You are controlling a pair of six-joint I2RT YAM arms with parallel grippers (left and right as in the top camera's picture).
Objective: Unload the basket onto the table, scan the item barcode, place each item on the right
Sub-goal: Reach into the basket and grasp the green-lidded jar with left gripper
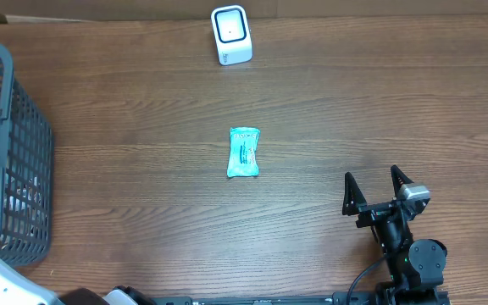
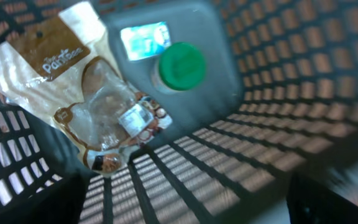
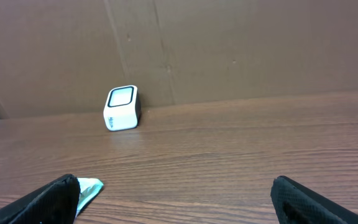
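The teal packet (image 1: 244,152) lay at the middle of the desk (image 1: 125,93), well apart from the scanner (image 1: 231,34) at its far edge. The right fingers (image 1: 349,193) stood open near the front edge. The left fingers (image 2: 331,202) were spread open above the basket (image 1: 32,127).

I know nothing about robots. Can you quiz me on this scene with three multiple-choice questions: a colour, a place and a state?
1. The bottle cap in the grey basket is: A red; B green; C yellow.
2. The teal packet lies: A alone on the table, apart from the white scanner; B in the basket; C between the jaws.
3. The jaws of the right arm are: A shut on the packet; B shut on the scanner; C wide open, empty.
Answers: B, the cap shows green; A, bare wood surrounds it; C, they stand apart, holding nothing.
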